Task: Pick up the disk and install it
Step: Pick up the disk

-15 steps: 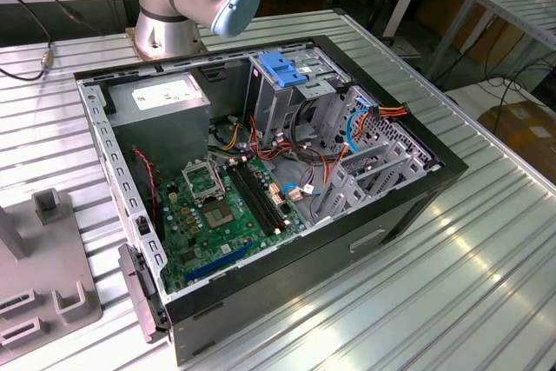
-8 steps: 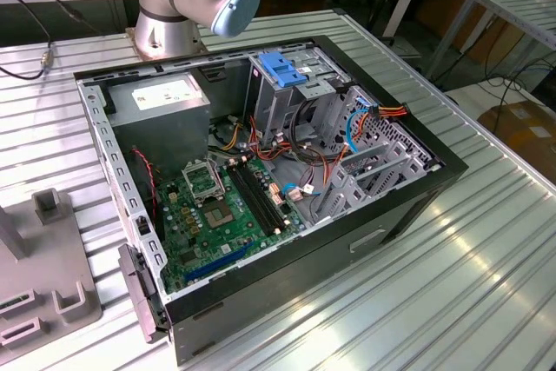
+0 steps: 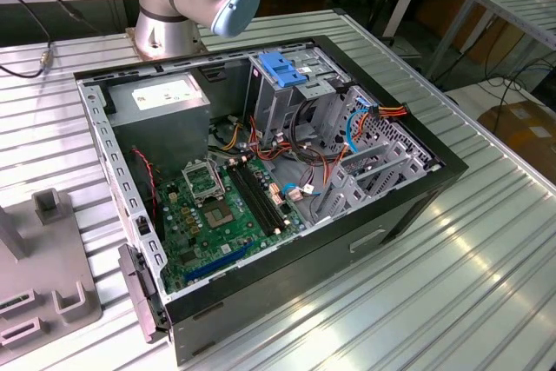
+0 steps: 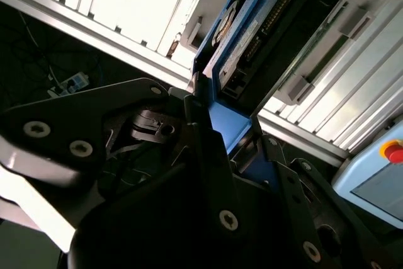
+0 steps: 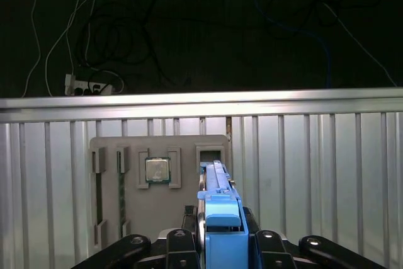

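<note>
First wrist view: a flat grey-silver metal disk with blue plastic rails (image 5: 221, 218) is seen edge-on, clamped from both sides by the dark-fingered gripper (image 5: 220, 234), which is closed on it. Beyond the disk a ribbed aluminium table (image 5: 327, 174) is spread. On it is laid a grey plastic fixture tray (image 5: 157, 206), with a square silver processor chip (image 5: 157, 170) seated in one of its pockets. The narrow pocket just beside the chip is partly hidden by the disk, so it cannot be told for certain that the disk's far end is clear of it, though the tray is judged to lie well below.

In the second wrist view the same disk is shown gripped at one end, and a dark connector strip is visible on it.

In the exterior view an open black desktop computer case (image 3: 417, 206) is set on the table, and the metal drive cage with a blue plastic top (image 3: 282, 71) inside it stands well apart from the tray.

The pick-up is judged done, or all but done. The installing is judged not yet done, as the disk is held over the tray and not at the case.
</note>
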`<action>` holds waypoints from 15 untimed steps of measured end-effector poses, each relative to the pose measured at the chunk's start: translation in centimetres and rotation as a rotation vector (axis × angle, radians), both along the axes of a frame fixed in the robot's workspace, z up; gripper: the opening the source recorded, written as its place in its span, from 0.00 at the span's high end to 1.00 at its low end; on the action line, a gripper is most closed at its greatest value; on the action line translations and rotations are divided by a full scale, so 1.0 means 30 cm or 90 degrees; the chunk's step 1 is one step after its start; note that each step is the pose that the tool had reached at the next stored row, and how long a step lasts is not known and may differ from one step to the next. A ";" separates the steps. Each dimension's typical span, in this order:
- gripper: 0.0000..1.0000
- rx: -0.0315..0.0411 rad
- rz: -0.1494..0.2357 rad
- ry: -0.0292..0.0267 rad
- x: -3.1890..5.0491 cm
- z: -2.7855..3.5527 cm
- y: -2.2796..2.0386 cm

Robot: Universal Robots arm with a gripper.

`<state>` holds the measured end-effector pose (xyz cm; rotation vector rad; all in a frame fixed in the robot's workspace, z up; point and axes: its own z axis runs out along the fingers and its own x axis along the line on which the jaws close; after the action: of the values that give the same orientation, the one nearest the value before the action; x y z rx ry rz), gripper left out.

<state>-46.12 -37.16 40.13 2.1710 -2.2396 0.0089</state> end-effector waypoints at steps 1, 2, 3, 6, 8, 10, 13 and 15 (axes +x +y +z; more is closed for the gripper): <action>0.63 0.0000 0.000 -0.0001 0.000 0.002 0.000; 0.63 0.0000 0.000 -0.0001 0.000 0.004 0.000; 0.63 0.0000 0.000 0.0000 0.000 0.005 0.000; 0.63 0.0000 0.000 -0.0001 0.000 0.013 0.000; 0.63 0.0000 0.000 -0.0001 0.000 0.018 0.000; 0.63 0.0001 0.000 -0.0001 0.000 0.023 0.000; 0.63 0.0000 0.000 -0.0001 0.000 0.087 0.000; 0.63 0.0000 0.000 -0.0001 0.000 0.094 0.000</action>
<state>-46.12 -37.16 42.96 2.1711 -2.2397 0.0089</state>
